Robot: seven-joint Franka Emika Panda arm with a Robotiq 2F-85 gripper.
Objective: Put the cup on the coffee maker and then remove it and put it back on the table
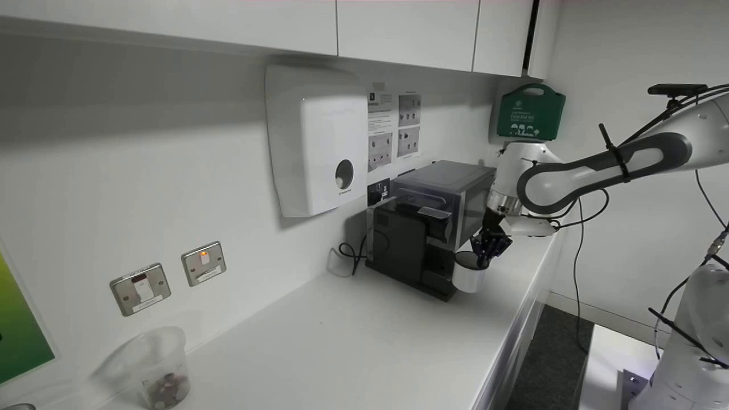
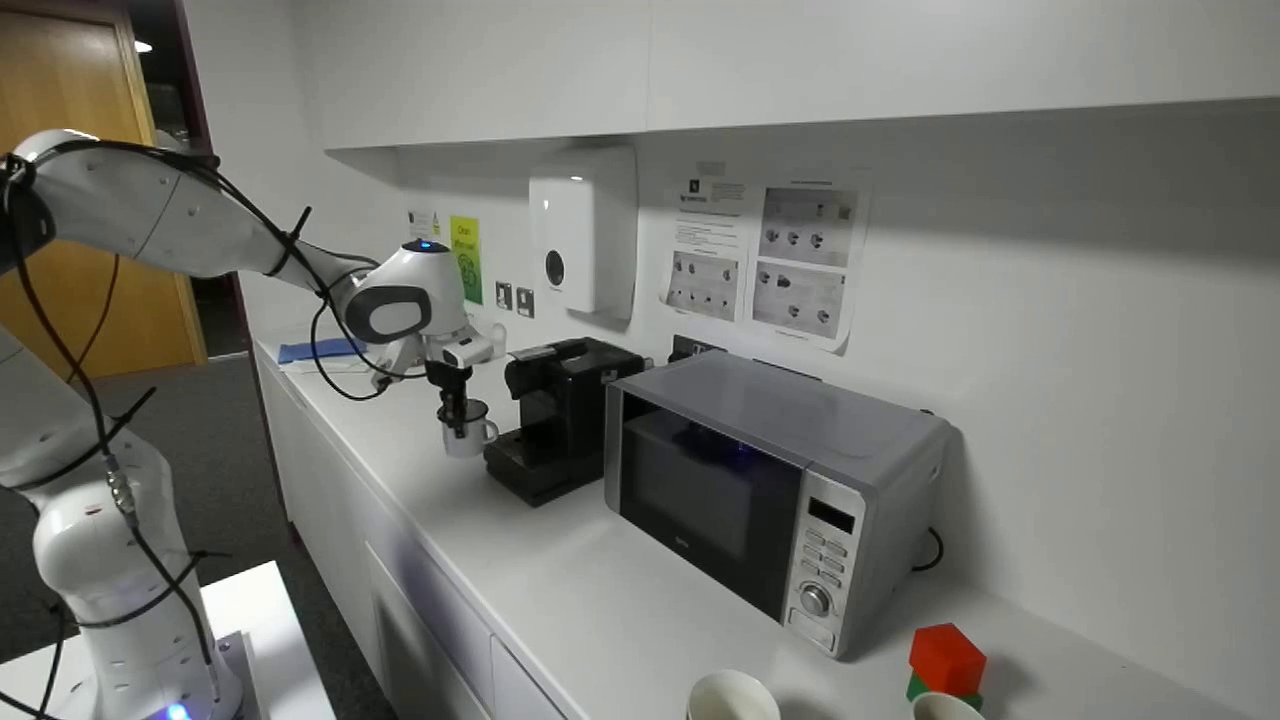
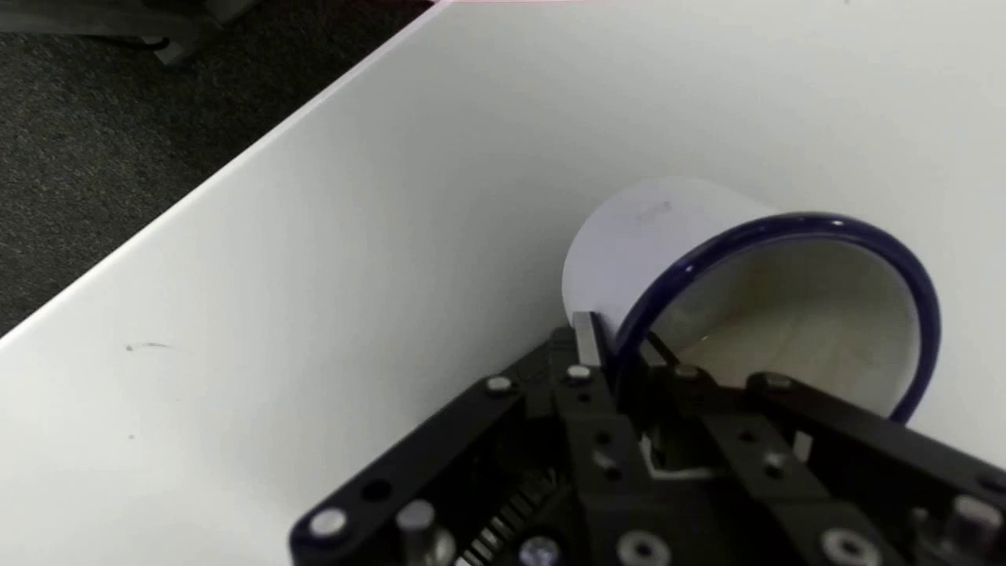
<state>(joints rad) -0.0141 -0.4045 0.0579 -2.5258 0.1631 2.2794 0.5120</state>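
The cup [image 1: 468,279] is a white mug with a dark blue rim. It is upright in front of the coffee maker's recess, and it shows in both exterior views [image 2: 462,440] and in the wrist view [image 3: 656,228]. My gripper [image 1: 484,257] points down with its fingers on either side of the cup's rim, one inside and one outside [image 3: 621,350]. It looks shut on the cup's wall. I cannot tell whether the cup's base touches the table [image 1: 353,347]. The black coffee maker [image 1: 397,239] stands against the wall, its recess facing the cup; it also shows here [image 2: 585,400].
A grey microwave [image 2: 780,420] stands right beside the coffee maker. A white wall dispenser [image 1: 333,142] hangs above. A clear plastic container [image 1: 165,367] stands on the table. Another white cup [image 2: 732,697] and a red block [image 2: 947,660] are near the microwave. The table's front edge [image 3: 196,192] drops to carpet.
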